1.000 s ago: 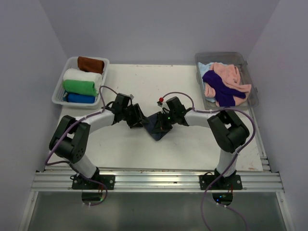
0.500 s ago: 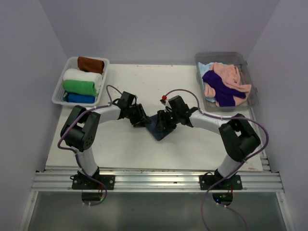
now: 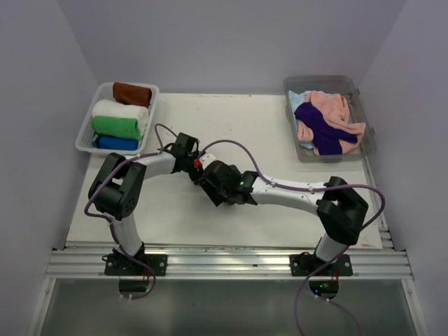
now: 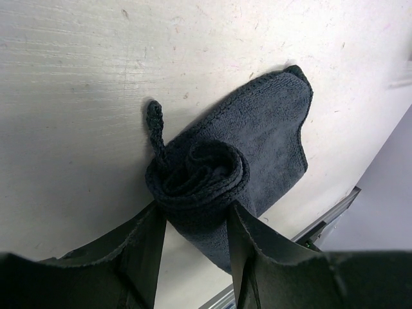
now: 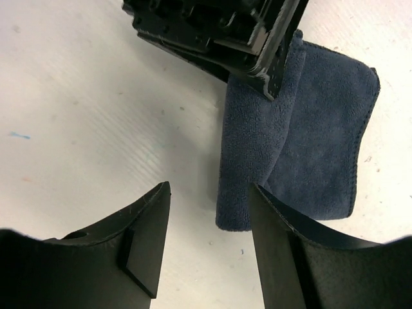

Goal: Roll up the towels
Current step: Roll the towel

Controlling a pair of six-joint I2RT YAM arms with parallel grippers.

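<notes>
Left wrist — left gripper (image 4: 193,217), tilted low, pinches the half-rolled towel (image 4: 267,132).

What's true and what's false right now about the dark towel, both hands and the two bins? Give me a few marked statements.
1. The left hand grips the rolled end of the dark grey-blue towel. True.
2. The right hand is shut on that towel. False: its jaws stand open with nothing between them.
3. The dark towel is rolled up completely. False: a flat part lies unrolled on the table.
4. The left bin holds four rolled towels. True.
5. The pink and purple towels in the right bin are rolled. False: they lie in a loose heap.
</notes>
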